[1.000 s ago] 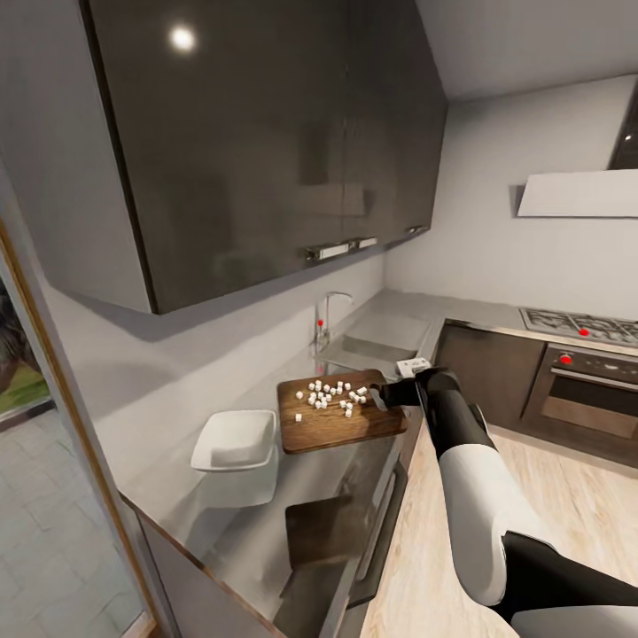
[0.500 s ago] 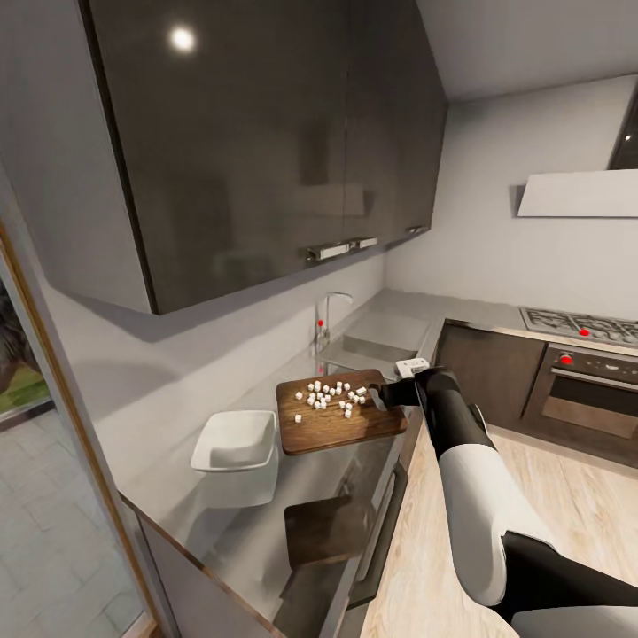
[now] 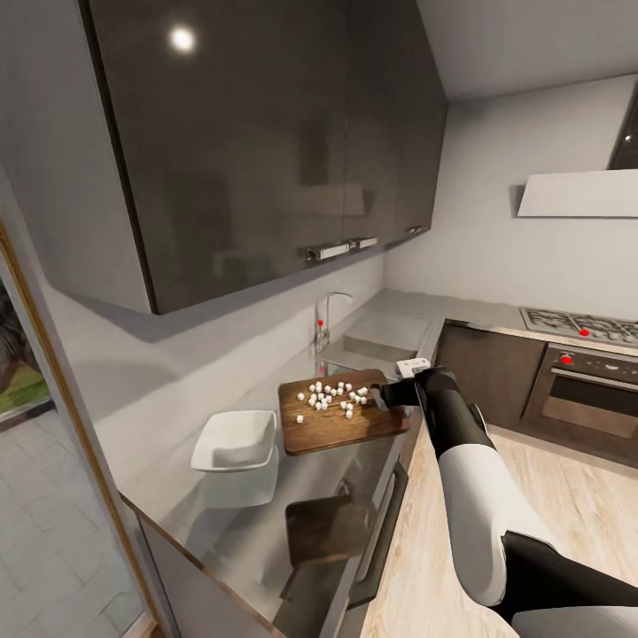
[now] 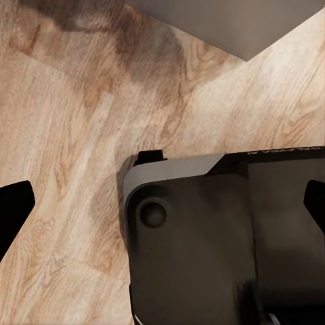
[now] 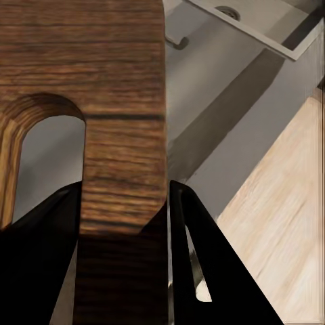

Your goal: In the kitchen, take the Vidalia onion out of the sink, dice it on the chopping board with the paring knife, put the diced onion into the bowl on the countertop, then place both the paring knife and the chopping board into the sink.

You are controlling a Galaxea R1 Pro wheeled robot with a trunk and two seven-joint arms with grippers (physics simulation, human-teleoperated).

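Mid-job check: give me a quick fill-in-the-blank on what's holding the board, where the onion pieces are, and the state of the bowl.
1. The right gripper is shut on the handle end of the ____.
2. The diced onion lies on the board, so the white bowl is ____.
3. On the countertop, the bowl sits on the side of the chopping board away from the ____.

Missing words: chopping board; empty; sink
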